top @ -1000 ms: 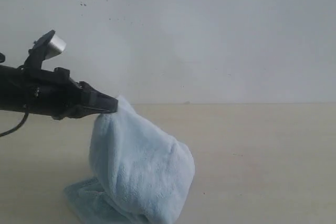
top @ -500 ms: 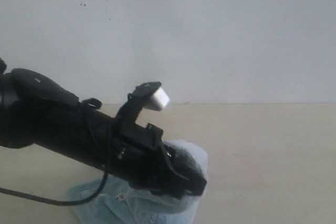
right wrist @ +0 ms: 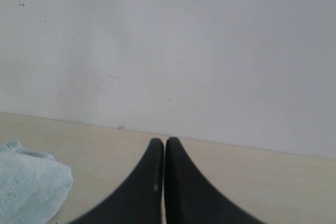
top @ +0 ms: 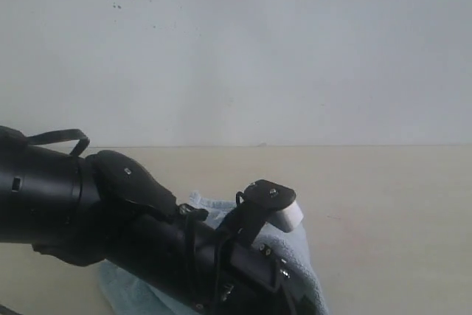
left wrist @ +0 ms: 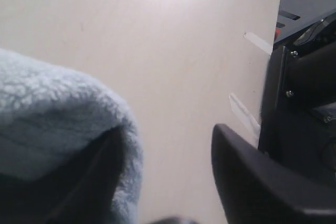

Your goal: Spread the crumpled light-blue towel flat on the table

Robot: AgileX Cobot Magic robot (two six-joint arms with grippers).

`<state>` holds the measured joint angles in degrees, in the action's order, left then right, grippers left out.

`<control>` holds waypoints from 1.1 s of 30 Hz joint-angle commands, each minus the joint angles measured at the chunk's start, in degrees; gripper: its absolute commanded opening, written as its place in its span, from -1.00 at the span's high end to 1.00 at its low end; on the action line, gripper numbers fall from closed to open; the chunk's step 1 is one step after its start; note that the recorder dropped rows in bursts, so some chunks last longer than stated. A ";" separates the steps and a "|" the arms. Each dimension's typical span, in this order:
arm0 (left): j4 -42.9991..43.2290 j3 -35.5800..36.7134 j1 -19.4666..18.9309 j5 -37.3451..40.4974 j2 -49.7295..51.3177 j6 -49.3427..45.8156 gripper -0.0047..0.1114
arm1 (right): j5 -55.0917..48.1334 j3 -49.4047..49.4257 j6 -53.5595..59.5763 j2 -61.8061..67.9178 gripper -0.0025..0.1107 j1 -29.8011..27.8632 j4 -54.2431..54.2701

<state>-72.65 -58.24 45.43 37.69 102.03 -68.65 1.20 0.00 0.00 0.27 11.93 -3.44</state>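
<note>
Lower middle, towel (top: 301,257): bunched on table (top: 383,204), partly behind left arm (top: 110,219).
Left gripper (left wrist: 170,140): jaws parted, towel behind one finger (left wrist: 68,192).
Right gripper (right wrist: 165,142): closed, empty.

We look across a broad, pale cream bench (top: 383,204), smooth and faintly marked, that runs back to meet a white wall (top: 295,49) on its far side. At the near left a light-blue fluffy towel (top: 301,260) lies on it, bunched in a rumpled heap rather than flat and partly hidden from us. Right of the towel, the bench shows bare cream surface.
</note>
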 commanded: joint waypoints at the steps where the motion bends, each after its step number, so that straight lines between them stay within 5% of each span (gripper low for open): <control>1: -1.44 0.20 1.72 -1.48 0.48 0.43 -0.07 | 0.61 0.00 0.00 -0.27 0.93 0.11 0.09; 16: -3.59 -1.09 3.35 -2.34 0.48 1.77 -0.06 | 0.61 0.00 0.00 -0.27 0.93 0.11 0.09; 21: -7.30 -2.03 6.71 -7.47 0.48 -0.78 -0.06 | 0.49 0.00 0.00 -0.27 0.93 3.49 0.09; 33: -5.62 -9.98 13.93 -4.48 0.03 2.36 -0.06 | 0.49 0.00 0.00 -0.27 0.93 3.94 0.09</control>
<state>-79.45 -67.07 58.79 31.77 102.53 -67.91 1.29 0.00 0.00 0.27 15.88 -3.44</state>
